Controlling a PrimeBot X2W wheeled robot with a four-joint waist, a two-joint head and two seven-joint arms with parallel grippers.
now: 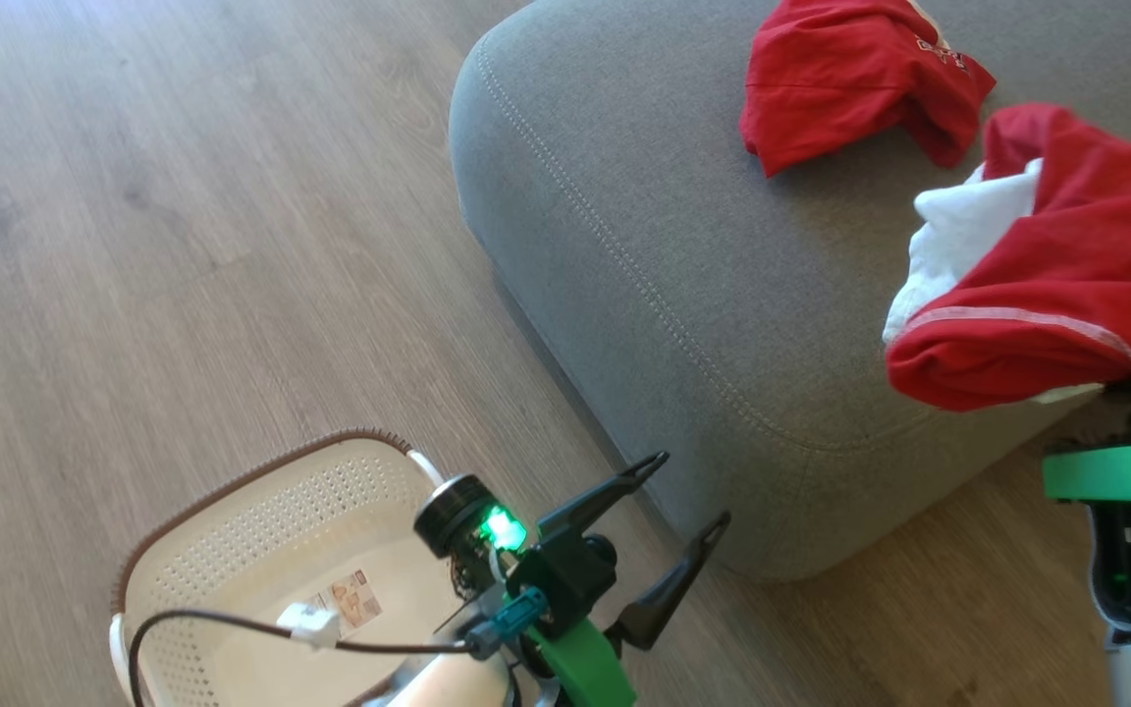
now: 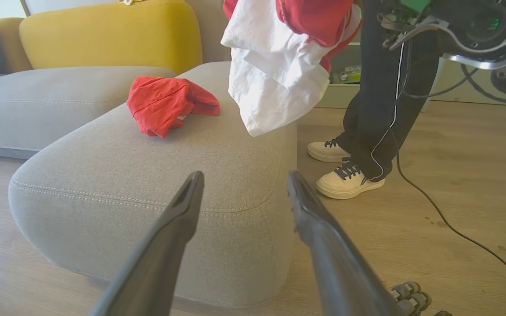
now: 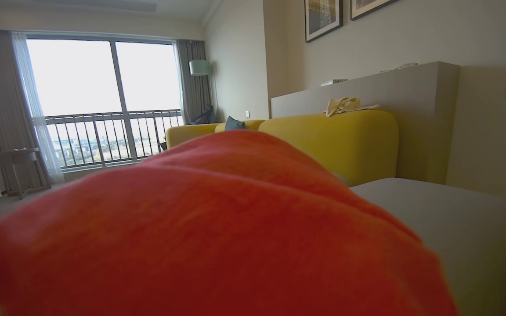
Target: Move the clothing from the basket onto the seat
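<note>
The cream basket (image 1: 232,560) stands on the floor at the lower left, holding no clothing, its label showing on the floor of it. My left gripper (image 1: 692,486) hovers open beside it, fingers (image 2: 182,219) pointing at the grey seat (image 1: 644,245) and holding nothing. One red garment (image 1: 850,79) lies crumpled on the seat (image 2: 147,175). The second red garment (image 1: 1066,285), with its white lining out, hangs in the air over the seat's near right edge. It drapes over my right gripper and hides its fingers. The same fabric (image 3: 213,241) fills the lower right wrist view.
A person's dark trouser legs (image 2: 380,109) and pale shoes (image 2: 345,180) stand on the wooden floor just right of the seat. A black cable (image 2: 446,219) trails across the floor there. Yellow sofa backs (image 2: 112,35) rise behind the seat.
</note>
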